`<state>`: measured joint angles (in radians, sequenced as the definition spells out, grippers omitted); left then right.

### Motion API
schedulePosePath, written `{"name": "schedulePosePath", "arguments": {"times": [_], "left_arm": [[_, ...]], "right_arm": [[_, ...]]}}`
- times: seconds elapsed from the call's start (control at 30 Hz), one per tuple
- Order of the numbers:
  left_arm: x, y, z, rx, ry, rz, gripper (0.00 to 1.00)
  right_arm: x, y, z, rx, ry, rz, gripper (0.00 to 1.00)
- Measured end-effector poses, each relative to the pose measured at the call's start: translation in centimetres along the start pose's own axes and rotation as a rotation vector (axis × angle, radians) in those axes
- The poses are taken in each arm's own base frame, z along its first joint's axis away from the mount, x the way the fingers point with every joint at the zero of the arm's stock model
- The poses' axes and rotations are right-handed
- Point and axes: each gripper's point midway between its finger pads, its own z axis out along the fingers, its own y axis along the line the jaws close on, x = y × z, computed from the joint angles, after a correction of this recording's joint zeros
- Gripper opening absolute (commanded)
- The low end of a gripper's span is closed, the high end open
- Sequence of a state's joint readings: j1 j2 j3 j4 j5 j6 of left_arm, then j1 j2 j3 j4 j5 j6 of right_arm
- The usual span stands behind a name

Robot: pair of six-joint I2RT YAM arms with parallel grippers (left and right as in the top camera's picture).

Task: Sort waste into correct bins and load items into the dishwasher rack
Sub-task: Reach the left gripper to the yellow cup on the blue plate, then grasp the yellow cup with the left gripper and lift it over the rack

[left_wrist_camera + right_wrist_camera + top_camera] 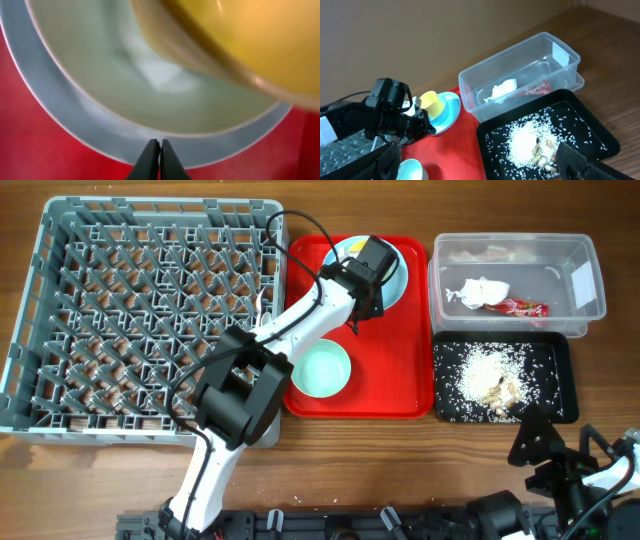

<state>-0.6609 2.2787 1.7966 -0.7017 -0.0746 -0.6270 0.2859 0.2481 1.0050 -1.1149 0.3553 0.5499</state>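
The pale-blue plate (pixel 398 280) lies at the back of the red tray (pixel 400 380). A mint bowl (pixel 150 75) and the yellow cup (pixel 260 40) sit on the plate. My left gripper (pixel 160 148) is shut and empty, with its tips just above the plate's near rim (pixel 100 135). A second mint bowl (pixel 322 370) stands on the tray's front left. The napkin (pixel 480 290) and red wrapper (pixel 522 307) lie in the clear tub (pixel 585 305). Rice scraps (pixel 492 372) fill the black tray (pixel 560 405). My right gripper (pixel 480 162) is open at the front right. The fork and spoon do not clearly show.
The grey dishwasher rack (pixel 60 415) fills the left side, its right wall touching the red tray. The left arm reaches across the tray's left part. The tub and black tray stand close together on the right, and bare wood lies in front of them.
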Motion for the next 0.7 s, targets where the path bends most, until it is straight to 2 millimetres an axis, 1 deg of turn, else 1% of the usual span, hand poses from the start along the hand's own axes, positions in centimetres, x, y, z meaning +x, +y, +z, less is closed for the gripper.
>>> {"name": "schedulePosePath", "arguments": {"times": [0.17,0.3,0.37,0.43,0.47,0.5,0.53,0.6,0.63,0.67,0.7], "left_arm": [[2.1,2.0,-0.2,-0.084,0.085,0.009,0.04],[4.1,3.9,-1.4,-0.158,0.172,0.017,0.04],[3.6,3.6,-2.7,-0.142,0.154,0.015,0.07],[2.3,2.7,-4.8,-0.099,0.102,0.009,0.09],[0.8,1.7,-7.4,-0.046,0.039,0.003,0.11],[0.0,1.2,-8.6,-0.018,0.005,-0.001,0.15],[-1.3,0.2,-10.7,0.033,-0.055,-0.005,0.21],[-3.3,-1.4,-14.7,0.120,-0.159,0.025,0.36],[-4.2,-2.8,-16.5,0.169,-0.224,0.096,0.34],[-4.1,-3.4,-16.7,0.177,-0.235,0.142,0.28],[-4.0,-4.2,-16.4,0.184,-0.246,0.200,0.27]], "right_arm": [[0.0,0.0,0.0,0.000,0.000,0.000,1.00],[0.0,0.0,0.0,0.000,0.000,0.000,1.00],[0.0,0.0,0.0,0.000,0.000,0.000,1.00],[0.0,0.0,0.0,0.000,0.000,0.000,1.00],[0.0,0.0,0.0,0.000,0.000,0.000,1.00],[0.0,0.0,0.0,0.000,0.000,0.000,1.00],[0.0,0.0,0.0,0.000,0.000,0.000,1.00],[0.0,0.0,0.0,0.000,0.000,0.000,1.00],[0.0,0.0,0.0,0.000,0.000,0.000,1.00],[0.0,0.0,0.0,0.000,0.000,0.000,1.00],[0.0,0.0,0.0,0.000,0.000,0.000,1.00]]}}
